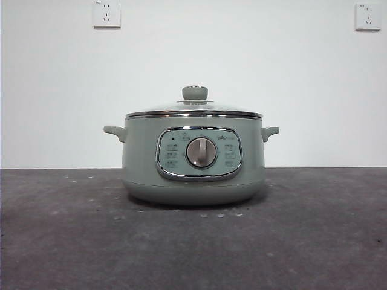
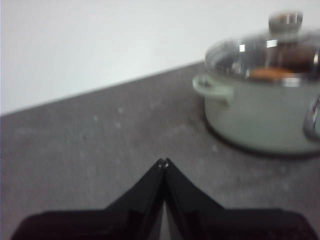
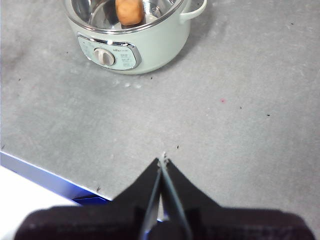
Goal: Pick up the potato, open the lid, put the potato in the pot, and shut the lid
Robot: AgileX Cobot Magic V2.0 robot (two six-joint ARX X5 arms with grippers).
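Note:
The sage-green pot [image 1: 193, 158] stands mid-table with its dial facing the front view. The glass lid [image 1: 195, 110] sits flat on its rim, green knob up. Through the glass the orange-brown potato [image 3: 129, 11] lies inside the pot [image 3: 131, 42], also visible as the potato [image 2: 272, 73] under the lid [image 2: 265, 47] in the left wrist view. My left gripper [image 2: 163, 161] is shut and empty, well off to the pot's [image 2: 260, 117] handle side. My right gripper [image 3: 163, 160] is shut and empty, well in front of the pot near the table edge. Neither arm shows in the front view.
Grey tabletop [image 1: 314, 241] surrounds the pot. A white wall with two sockets [image 1: 106, 13] stands behind. The table's near edge [image 3: 45, 175] with a blue strip runs close to my right gripper.

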